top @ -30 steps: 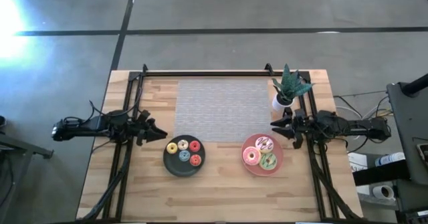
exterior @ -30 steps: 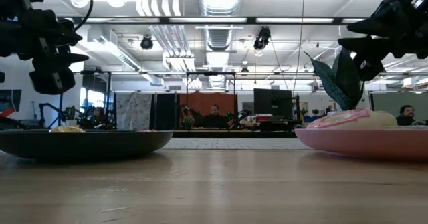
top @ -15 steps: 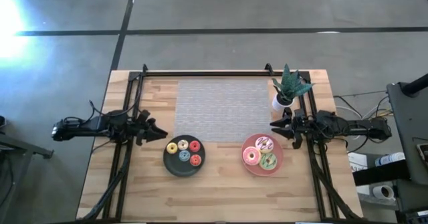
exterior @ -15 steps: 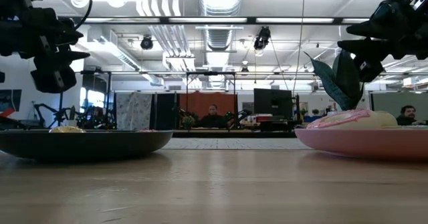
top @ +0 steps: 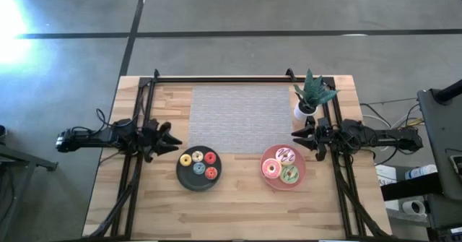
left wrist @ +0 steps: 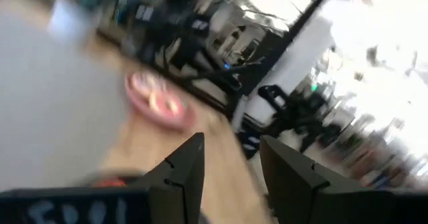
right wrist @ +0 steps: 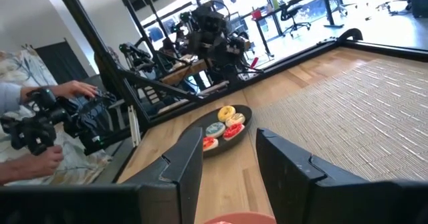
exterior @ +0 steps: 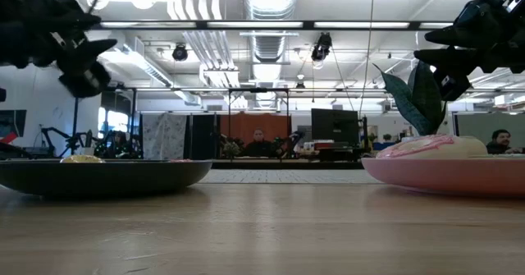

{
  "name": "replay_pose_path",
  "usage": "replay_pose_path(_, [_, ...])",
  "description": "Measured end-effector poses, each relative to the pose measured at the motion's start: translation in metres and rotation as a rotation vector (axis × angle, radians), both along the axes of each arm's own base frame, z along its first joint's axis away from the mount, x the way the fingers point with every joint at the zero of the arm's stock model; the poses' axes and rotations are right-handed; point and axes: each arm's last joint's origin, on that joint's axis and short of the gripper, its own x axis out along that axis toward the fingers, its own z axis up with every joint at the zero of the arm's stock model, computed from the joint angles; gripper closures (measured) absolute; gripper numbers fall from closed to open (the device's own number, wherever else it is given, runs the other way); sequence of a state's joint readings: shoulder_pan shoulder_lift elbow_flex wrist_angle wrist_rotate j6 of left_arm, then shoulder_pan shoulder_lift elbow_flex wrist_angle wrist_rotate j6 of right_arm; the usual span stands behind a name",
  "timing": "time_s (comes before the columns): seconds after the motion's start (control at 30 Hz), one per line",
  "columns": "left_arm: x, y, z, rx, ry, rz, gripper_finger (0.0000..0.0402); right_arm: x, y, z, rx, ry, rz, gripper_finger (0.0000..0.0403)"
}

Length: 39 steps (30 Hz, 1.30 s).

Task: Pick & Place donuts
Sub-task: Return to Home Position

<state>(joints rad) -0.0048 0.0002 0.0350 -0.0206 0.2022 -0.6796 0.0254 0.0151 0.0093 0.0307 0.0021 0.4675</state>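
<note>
Pink, green and sprinkled white, the three larger donuts (top: pixel 286 155) lie packed together on the pink plate (top: pixel 278 185) towards the right of the wooden table (top: pixel 238 206). The tiny donuts (top: pixel 198 167) – yellow, red-orange and one blue, as far as I can make out – are gathered on the dark plate (top: pixel 189 179) just left of centre. None lies loose on the wood or on the grey mat (top: pixel 242 115) behind the plates, so to my eye the sorting is finished and what is in hand is simply getting the arms to their rest pose. The left gripper (top: pixel 169 140) hangs above the table near the dark plate's outer side, jaws apart and nothing between them; its wrist view is smeared, which suggests it is on the move. The right gripper (top: pixel 297 135) hovers just behind the pink plate, close to the potted plant (top: pixel 310 97). It too is open and empty, looking across the mat at the far plate. From the low camera both sit well above the plate rims. The next move calls for no grasp at all – only for each arm to stay about where it is. I would keep them high so a jaw does not clip a plate, and mind the plant's leaves by the right arm.
</note>
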Motion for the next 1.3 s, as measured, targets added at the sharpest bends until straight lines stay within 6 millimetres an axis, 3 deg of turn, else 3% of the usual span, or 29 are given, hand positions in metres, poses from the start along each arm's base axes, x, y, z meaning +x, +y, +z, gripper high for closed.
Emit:
replay_pose_path(0.17, [0.0014,-0.0002,0.0013,0.461,-0.180,0.024,0.0283,0.0000,0.0000,0.0000,0.000,0.000,0.000,0.0271])
replay_pose_path(0.3, [0.0017,-0.0002,-0.0033,0.633,-0.170,0.022,0.0283,0.0000,0.0000,0.0000,0.000,0.000,0.000,0.0271])
replay_pose_path(0.77, [0.0026,0.0010,-0.0045,0.528,-0.121,0.057,0.0283,0.0000,0.0001,0.0000,0.000,0.000,0.001,0.0271])
replay_pose_path(1.3, [0.0032,0.0010,-0.0051,0.527,-0.110,0.054,0.0283,0.0000,0.0000,0.0000,0.000,0.000,0.001,0.0271])
